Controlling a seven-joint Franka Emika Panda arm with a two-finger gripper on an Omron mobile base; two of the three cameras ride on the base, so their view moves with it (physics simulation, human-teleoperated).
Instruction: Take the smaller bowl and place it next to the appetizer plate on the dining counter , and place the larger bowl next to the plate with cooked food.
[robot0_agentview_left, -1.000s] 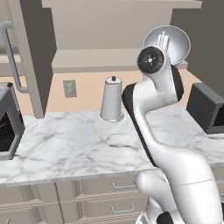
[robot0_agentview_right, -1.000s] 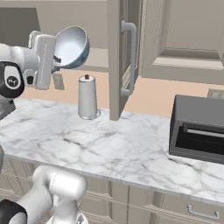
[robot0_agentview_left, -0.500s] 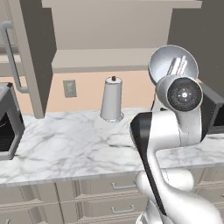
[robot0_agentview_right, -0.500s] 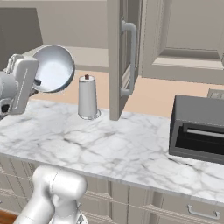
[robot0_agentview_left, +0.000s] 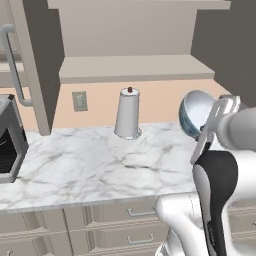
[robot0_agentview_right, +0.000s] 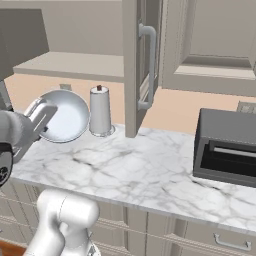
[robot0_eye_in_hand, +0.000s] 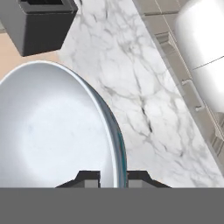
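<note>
One bowl of two is in hand: we see the small round pale-blue-and-white bowl (robot0_agentview_left: 200, 116) tipped on edge and empty, its rim pinched between the narrow jaws of the white arm's two-finger gripper (robot0_eye_in_hand: 113, 176), held in the air right of the white paper towel roll on the marble worktop (robot0_agentview_left: 95, 165). By our reckoning neither bowl has been set down yet.

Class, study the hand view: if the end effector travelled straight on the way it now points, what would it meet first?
The end effector, shut on the smaller bowl's rim, points towards the marble counter. It would meet the marble worktop first, though depth is hard to judge.
</note>
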